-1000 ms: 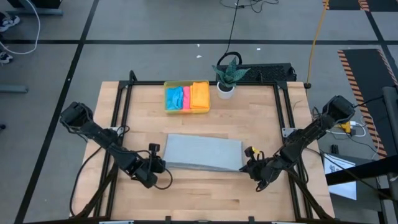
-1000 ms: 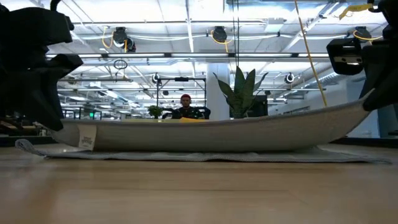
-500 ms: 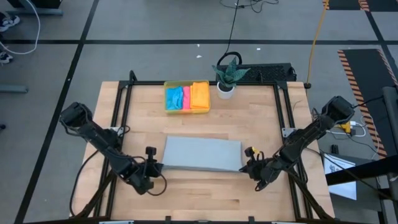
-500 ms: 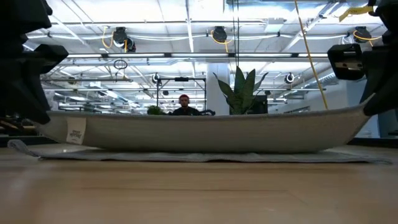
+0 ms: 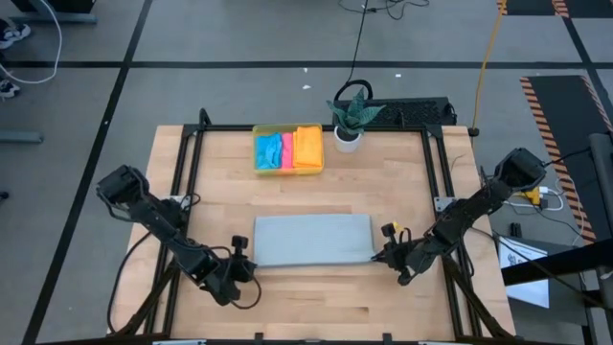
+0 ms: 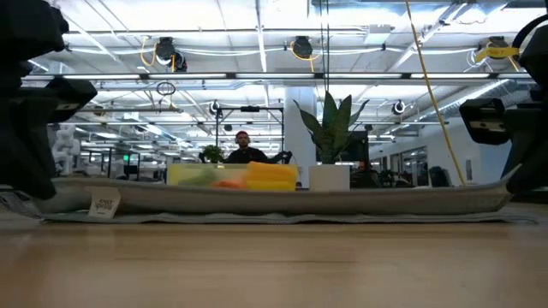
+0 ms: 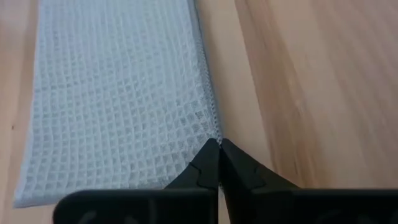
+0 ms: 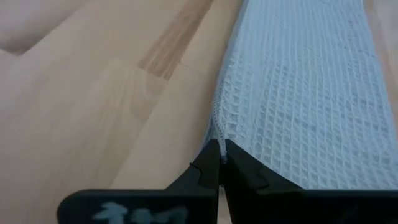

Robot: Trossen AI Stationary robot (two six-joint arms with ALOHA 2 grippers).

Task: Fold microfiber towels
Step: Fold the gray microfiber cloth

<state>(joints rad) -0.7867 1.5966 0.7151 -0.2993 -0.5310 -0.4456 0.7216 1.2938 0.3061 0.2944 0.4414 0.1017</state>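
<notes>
grey towel (image 5: 311, 240) flat on wood table (image 5: 306, 297), both arms' fingers clenched on its corners, bright ceiling lights in hall behind.

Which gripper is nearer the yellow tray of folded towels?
Left, narrowly. The left gripper pinches the grey towel's left corner; the right gripper pinches its right corner, farther from the yellow tray.

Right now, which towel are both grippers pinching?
The light grey towel, spread folded mid-table; left gripper and right gripper pinch its near corners. The blue, pink and orange ones sit in the yellow tray.
</notes>
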